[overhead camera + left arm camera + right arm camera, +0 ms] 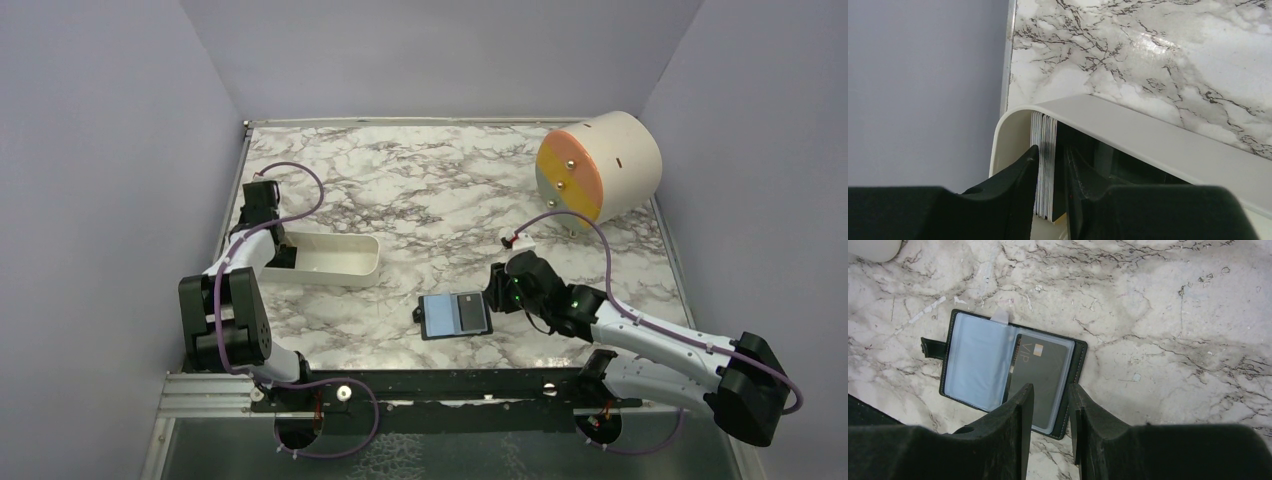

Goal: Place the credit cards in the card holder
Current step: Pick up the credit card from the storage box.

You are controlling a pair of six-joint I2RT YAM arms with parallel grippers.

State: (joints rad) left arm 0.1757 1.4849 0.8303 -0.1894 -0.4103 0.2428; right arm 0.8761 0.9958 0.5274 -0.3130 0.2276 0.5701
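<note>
- Now the left gripper sits with its jaws narrow about a stack of cards standing on edge. We cannot tell whether it pinches them, since a dark strip lies between the stack and one finger.
- Those cards lean against the end wall of the tray, at 9 o'clock on the table.
- The right gripper holds nothing, its jaws a narrow gap apart, and hovers over the holder at its right edge.
- That holder lies open at 6 o'clock on the table, with one grey card on its right half.
- We judge the step to be lifting cards from the tray. We should pinch only a few, draw them straight up clear of the wall, and keep the right gripper ready to steady the holder.
</note>
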